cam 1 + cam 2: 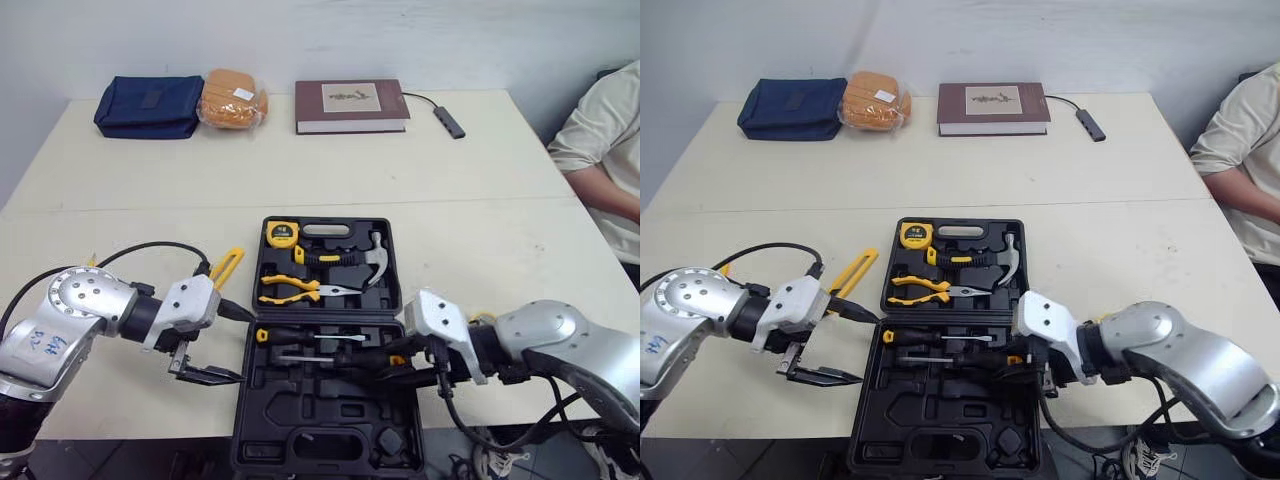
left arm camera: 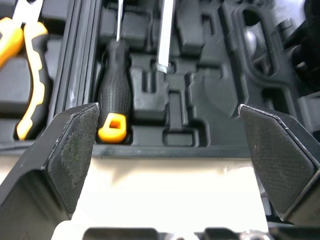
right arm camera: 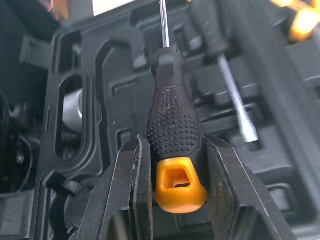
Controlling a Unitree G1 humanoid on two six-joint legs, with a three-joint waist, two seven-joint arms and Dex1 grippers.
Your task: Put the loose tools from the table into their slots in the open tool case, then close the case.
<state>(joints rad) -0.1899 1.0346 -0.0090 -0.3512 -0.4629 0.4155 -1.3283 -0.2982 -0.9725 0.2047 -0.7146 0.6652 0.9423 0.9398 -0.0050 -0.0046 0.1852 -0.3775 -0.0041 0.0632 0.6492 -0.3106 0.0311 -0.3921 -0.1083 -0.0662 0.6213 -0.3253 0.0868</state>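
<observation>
A screwdriver (image 3: 174, 125) is held by the right gripper (image 3: 175, 152) over the open tool case (image 1: 300, 440).
Its black, orange-capped handle is clamped between the gripper's fingers above the case's near half, toward the 3 o'clock side. The left gripper (image 1: 226, 344) is spread wide and empty at the case's 9 o'clock edge. A second screwdriver (image 2: 114, 100) is seated in the near half. A yellow-handled tool (image 1: 228, 266) lies loose on the surface (image 1: 300, 170) at the case's 10 o'clock.

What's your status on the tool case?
Left claw open beside tool case left edge. Right claw shut on screwdriver, over near half. Yellow tool loose on table behind left claw.
</observation>
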